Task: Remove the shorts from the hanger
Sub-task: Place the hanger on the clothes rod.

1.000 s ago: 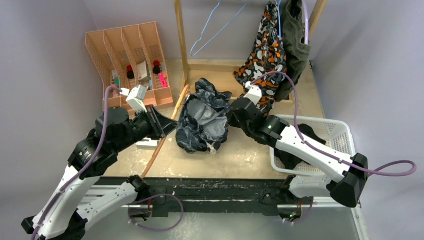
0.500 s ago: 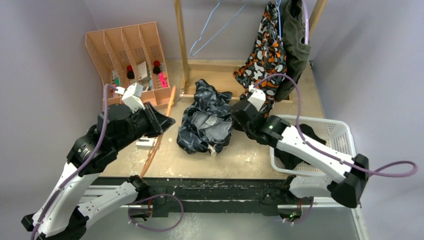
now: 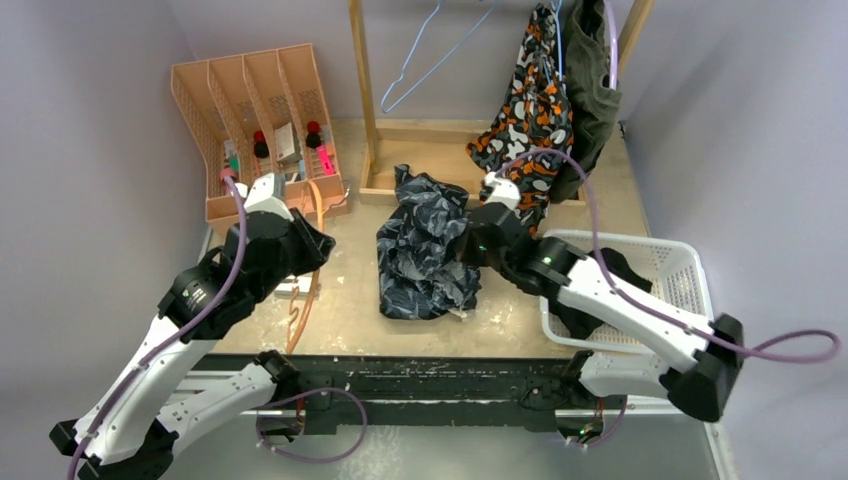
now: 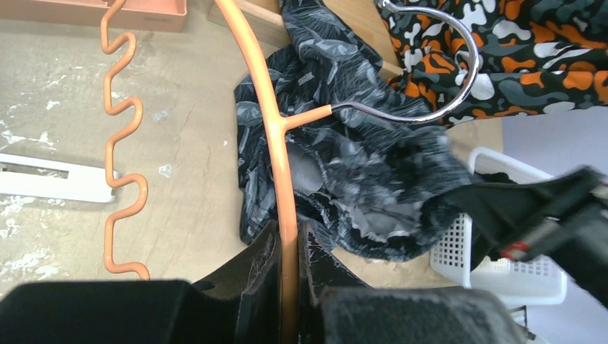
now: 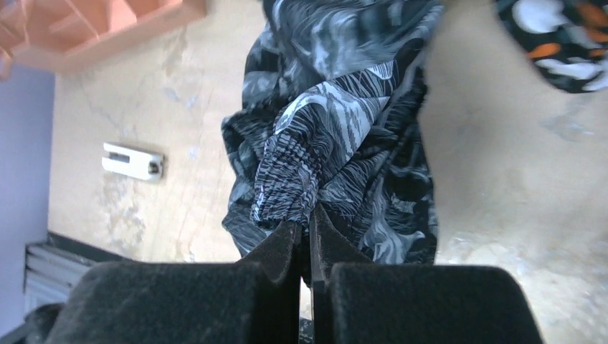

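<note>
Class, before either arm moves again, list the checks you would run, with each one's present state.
1. Left fingers shut on orange hanger: ok.
2. Right fingers shut on patterned shorts, at the waistband: ok.
3. Those shorts off the hanger: ok, gap in top view.
4. White basket has room: ok, seemingly.
5. All shorts unhung: not ok, camouflage shorts and olive shorts hang at the back.

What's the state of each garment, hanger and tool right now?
left tool: shut on orange hanger
right tool: shut on patterned shorts
orange hanger: bare
patterned shorts: off the hanger, crumpled on table
camouflage shorts: hanging on rack
olive shorts: hanging on rack
black shorts: in white basket
blue wire hanger: empty, on rack
</note>
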Robot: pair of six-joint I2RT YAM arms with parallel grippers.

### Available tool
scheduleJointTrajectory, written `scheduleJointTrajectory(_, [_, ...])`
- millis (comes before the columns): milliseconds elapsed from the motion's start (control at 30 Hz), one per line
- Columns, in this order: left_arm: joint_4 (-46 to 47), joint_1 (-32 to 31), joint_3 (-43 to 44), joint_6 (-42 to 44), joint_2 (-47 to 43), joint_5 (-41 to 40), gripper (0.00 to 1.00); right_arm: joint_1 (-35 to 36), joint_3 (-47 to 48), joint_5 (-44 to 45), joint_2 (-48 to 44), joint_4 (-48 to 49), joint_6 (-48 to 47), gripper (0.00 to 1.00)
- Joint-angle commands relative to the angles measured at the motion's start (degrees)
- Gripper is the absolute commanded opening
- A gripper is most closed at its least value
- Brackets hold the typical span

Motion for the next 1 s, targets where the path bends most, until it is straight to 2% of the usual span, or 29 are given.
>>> scheduleJointTrajectory(0, [6.98,0.24,0.28,-0.51,-2.45,-0.72,0.00,-0.03,1.67,-10.31,9.13,7.73,-5.30,0.00])
scheduleJointTrajectory(100, [7.70,0.21,-0.92,-2.15,-4.29,-0.16,0.00,0.00,3.12,-14.39,15.99,9.54,-7.70,0.01])
scheduleJointTrajectory(267, [9.70,0.24,-3.14,-4.67,-6.49,0.84,0.00,2.12,6.90,-19.00,23.86,9.95,-10.80,0.24])
scheduleJointTrajectory(400, [10.42,0.17,-3.94,-7.38,-7.19,-0.22,0.00,5.64,7.53,-18.74,22.11,11.69,-11.95,0.46])
scheduleJointTrajectory(467, [10.66,0.19,-4.46,-9.75,-7.57,-2.49,0.00,7.37,7.16,-18.43,20.46,12.55,-11.57,0.53])
scheduleJointTrajectory(667, [11.55,0.20,-7.07,-16.92,-9.81,-7.78,0.00,12.38,3.20,-20.31,13.02,20.88,-8.98,0.58])
scheduleJointTrajectory(867, [13.06,0.19,-9.34,-21.95,-11.77,-11.32,0.00,13.00,-3.97,-27.30,4.14,33.98,-5.22,0.63])
scheduleJointTrajectory(967, [10.71,0.18,-7.60,-23.27,-9.92,-12.39,0.00,13.01,-6.43,-27.46,1.48,37.52,-3.73,0.63])
